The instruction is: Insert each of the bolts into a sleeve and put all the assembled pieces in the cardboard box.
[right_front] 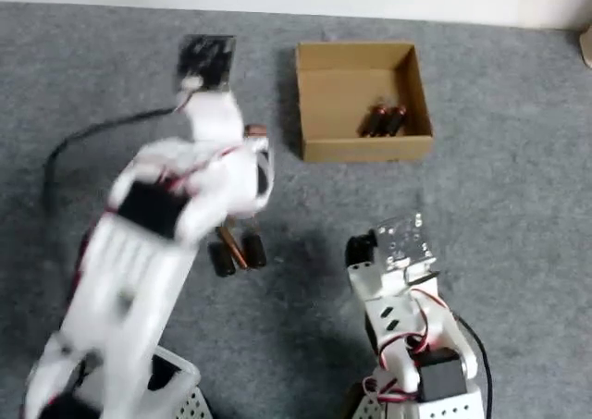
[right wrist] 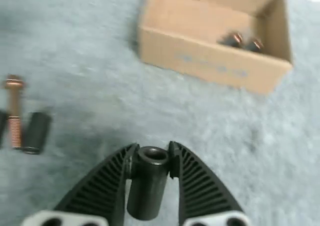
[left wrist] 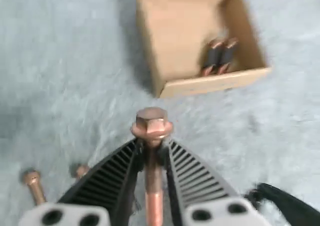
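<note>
My left gripper [left wrist: 152, 147] is shut on a copper bolt [left wrist: 152, 127], head pointing away from the wrist, over the carpet short of the cardboard box [left wrist: 186, 17]. In the high view this gripper [right_front: 256, 151] hangs left of the box [right_front: 330, 90]. My right gripper [right wrist: 151, 154] is shut on a black sleeve [right wrist: 148, 181], open end outward; in the high view that sleeve [right_front: 357, 250] is in front of the box. Two assembled pieces [right_front: 384, 120] lie inside the box, also in the left wrist view [left wrist: 220, 56] and the right wrist view [right wrist: 244, 41].
A loose bolt [right wrist: 14, 111] and two black sleeves [right wrist: 36, 131] lie on the grey carpet; the high view shows this cluster [right_front: 237, 252] under the left arm. Two more bolts [left wrist: 33, 183] [left wrist: 80, 171] lie near the left gripper. Open carpet lies right of the box.
</note>
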Controlling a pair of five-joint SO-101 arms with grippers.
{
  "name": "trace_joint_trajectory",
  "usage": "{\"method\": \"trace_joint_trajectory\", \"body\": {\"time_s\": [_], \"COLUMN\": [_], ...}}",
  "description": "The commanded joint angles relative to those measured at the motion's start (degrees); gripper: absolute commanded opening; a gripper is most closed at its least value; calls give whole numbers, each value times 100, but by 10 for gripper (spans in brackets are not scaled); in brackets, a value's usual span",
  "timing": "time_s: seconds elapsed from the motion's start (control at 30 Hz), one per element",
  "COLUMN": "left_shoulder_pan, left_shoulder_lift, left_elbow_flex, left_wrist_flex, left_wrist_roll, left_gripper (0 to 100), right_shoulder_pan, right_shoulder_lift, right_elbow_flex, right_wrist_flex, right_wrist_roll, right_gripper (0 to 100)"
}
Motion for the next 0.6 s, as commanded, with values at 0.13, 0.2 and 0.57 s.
{"method": "trace_joint_trajectory", "body": {"time_s": [0.13, 0.2, 0.57], "left_shoulder_pan": [470, 462, 576], "left_shoulder_lift": [-3108, -3670, -5815], "left_elbow_flex": [2105, 2888, 5376], "left_wrist_flex": [-563, -1204, -3068], "left_wrist_roll": [-774, -985, 563], "left_gripper": [4, 4, 4], "right_shoulder_pan": [-1349, -1640, -2246], "right_shoulder_lift": [-57, -57, -57], "right_elbow_flex": [-664, -664, -637], "right_wrist_flex": [-22, -154, -716], "right_wrist_roll": [-62, -62, -62], "right_gripper": [5, 5, 5]}}
